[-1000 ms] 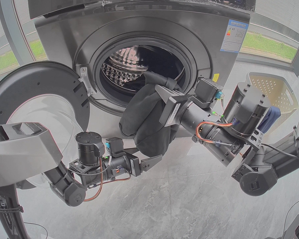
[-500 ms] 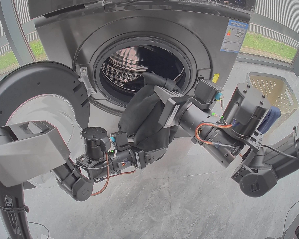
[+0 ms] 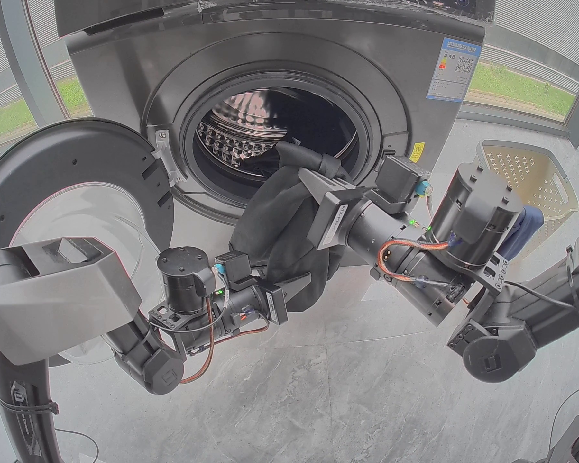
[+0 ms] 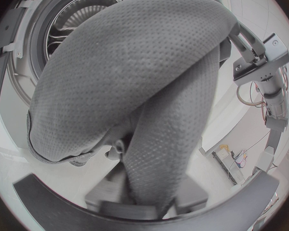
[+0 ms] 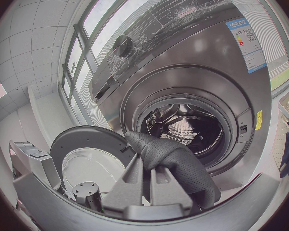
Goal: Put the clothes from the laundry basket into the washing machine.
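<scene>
A dark grey garment (image 3: 283, 226) hangs in front of the washing machine's open drum (image 3: 270, 130). My right gripper (image 3: 309, 178) is shut on its upper fold, just outside the drum's lower rim; the right wrist view has the cloth (image 5: 179, 164) pinched between the fingers (image 5: 135, 177). My left gripper (image 3: 302, 284) is at the garment's lower end, closing, with the hanging cloth (image 4: 135, 81) running down between its fingers (image 4: 191, 194). The laundry basket (image 3: 534, 181) stands to the right of the machine with a blue cloth (image 3: 521, 229) in it.
The washer door (image 3: 77, 181) is swung wide open to the left, close behind my left arm. Grey tiled floor (image 3: 341, 381) lies in front of the machine. Glass walls stand on both sides.
My left gripper has moved up and to the right, from just below the garment to around its lower end. The right gripper has kept its hold and barely shifted.
</scene>
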